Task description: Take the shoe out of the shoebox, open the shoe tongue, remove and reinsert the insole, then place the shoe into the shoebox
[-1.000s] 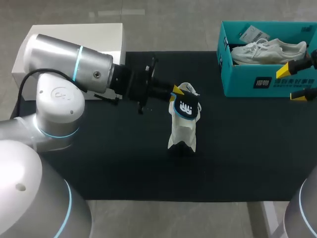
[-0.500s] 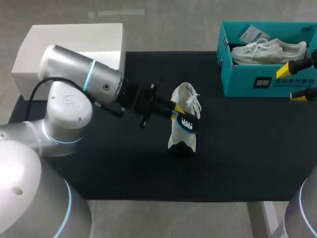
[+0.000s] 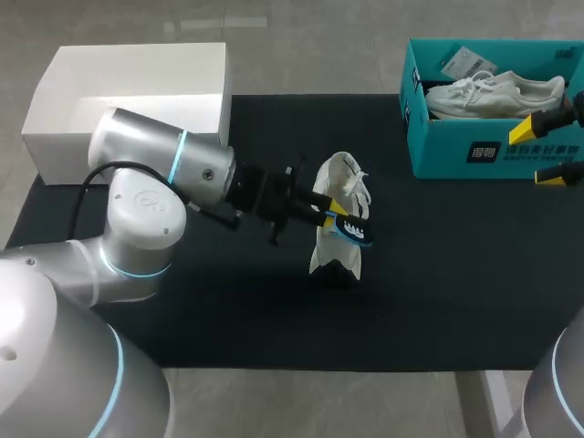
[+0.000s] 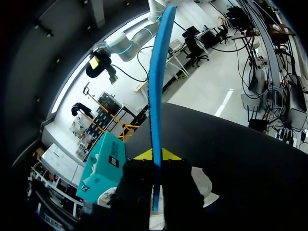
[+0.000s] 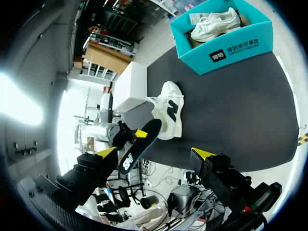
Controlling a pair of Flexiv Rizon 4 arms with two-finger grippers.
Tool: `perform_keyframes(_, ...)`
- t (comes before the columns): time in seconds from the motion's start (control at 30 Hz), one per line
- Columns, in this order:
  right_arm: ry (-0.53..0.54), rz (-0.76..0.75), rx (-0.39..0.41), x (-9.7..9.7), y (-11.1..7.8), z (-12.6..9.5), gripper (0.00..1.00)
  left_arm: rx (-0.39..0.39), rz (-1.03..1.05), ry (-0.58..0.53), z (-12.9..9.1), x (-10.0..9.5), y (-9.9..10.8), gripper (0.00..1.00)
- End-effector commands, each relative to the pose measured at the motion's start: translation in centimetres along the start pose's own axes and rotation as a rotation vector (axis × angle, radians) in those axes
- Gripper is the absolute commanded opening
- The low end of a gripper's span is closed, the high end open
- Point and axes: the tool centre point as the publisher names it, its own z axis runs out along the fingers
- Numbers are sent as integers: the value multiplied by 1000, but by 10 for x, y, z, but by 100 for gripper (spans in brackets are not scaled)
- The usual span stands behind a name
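Observation:
A white shoe (image 3: 333, 251) stands in the middle of the black mat (image 3: 456, 274). My left gripper (image 3: 330, 214) is shut on a blue-and-black insole (image 3: 354, 232), held edge-up against the shoe's upper part. In the left wrist view the insole (image 4: 156, 96) runs as a thin blue strip out from between the fingers of the left gripper (image 4: 155, 163), with the shoe (image 4: 204, 185) beneath. My right gripper (image 3: 547, 149) hangs open and empty at the right edge, in front of the teal shoebox (image 3: 493, 151). The right wrist view shows the shoe (image 5: 169, 113) and insole (image 5: 139, 144) far ahead of the right gripper (image 5: 154, 154).
The teal shoebox (image 5: 231, 48) at the back right holds a second white shoe (image 3: 493, 91) and a paper tag. An open white box (image 3: 128, 91) sits at the back left corner. Bare mat lies in front of and to the right of the standing shoe.
My left arm has swung toward the front, lowering the insole beside the shoe. The insole tilted slightly, its logo face now seen at a slant. The right arm has not moved.

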Motion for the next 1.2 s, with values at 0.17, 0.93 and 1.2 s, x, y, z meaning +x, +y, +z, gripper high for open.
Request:
perform_keyframes(0.17,-3,2,-1,0,-1,1,100,25,2,-32,7,2,18,0)
perform_keyframes(0.93,-3,2,-1,0,-1,1,100,19,-31,-39,16,0,60,0)
perform_keyframes(1.2,-3,2,-1,0,-1,1,100,-32,-73,-80,23,-7,73,0)
